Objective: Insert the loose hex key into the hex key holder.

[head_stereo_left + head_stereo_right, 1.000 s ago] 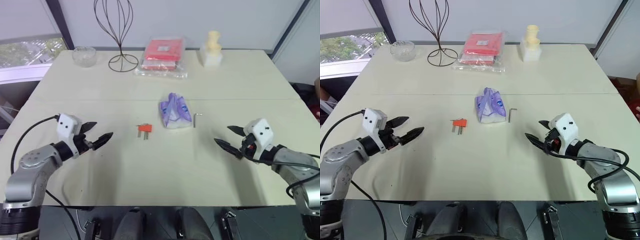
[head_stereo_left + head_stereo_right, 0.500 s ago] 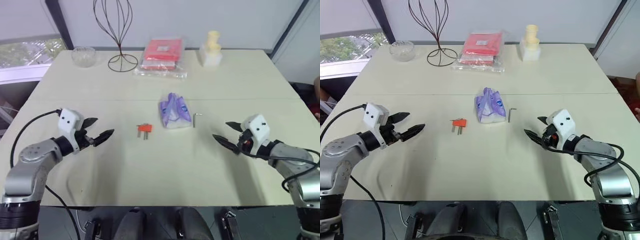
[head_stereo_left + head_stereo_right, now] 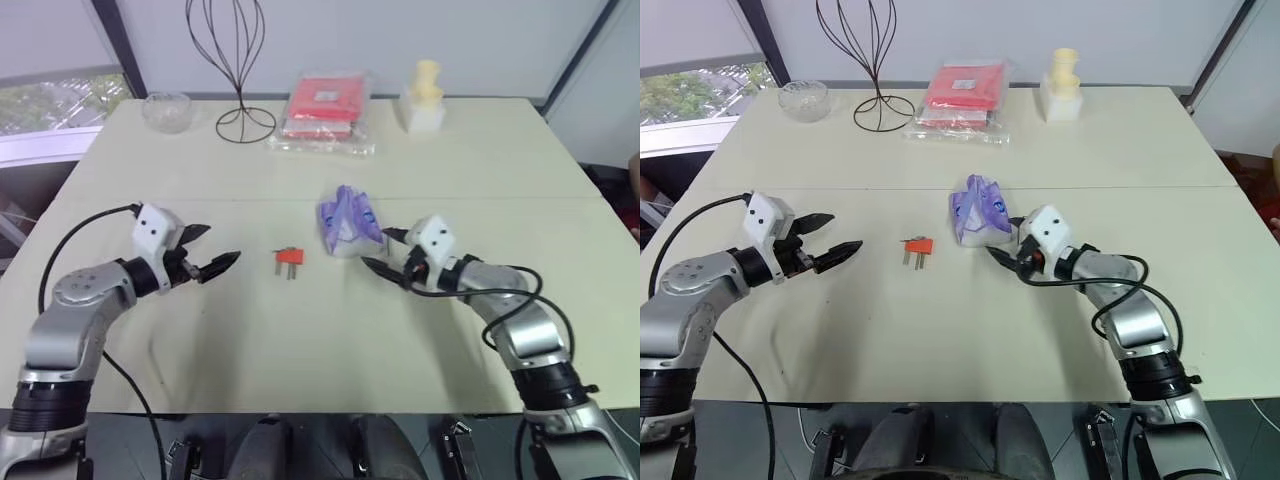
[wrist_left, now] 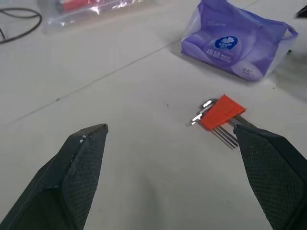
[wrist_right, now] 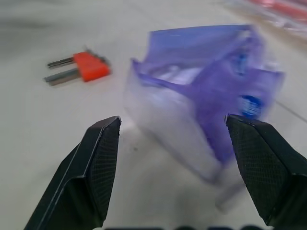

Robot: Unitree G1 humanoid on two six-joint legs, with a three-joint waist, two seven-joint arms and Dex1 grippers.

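The hex key holder (image 3: 290,258), a small orange block with short dark keys sticking out, lies on the table near the middle. To its left my left gripper (image 3: 220,245) hangs open and empty, pointing at the holder (image 4: 221,111). My right gripper (image 3: 375,248) is open at the right edge of a purple tissue packet (image 3: 348,220), some way above the table. The right wrist view shows the packet (image 5: 206,91) close ahead and the holder (image 5: 88,65) beyond it. The loose hex key shows there as a blur beside the packet, near the right finger.
Along the far edge stand a glass bowl (image 3: 165,108), a black wire stand (image 3: 238,70), a red flat packet in clear wrap (image 3: 325,105) and a pale yellow figure on a white block (image 3: 423,100). Bare tabletop (image 3: 300,330) lies in front of the holder.
My right gripper has swung left across the table to the purple packet and now covers the spot where the loose hex key lay. My left gripper has edged slightly toward the holder.
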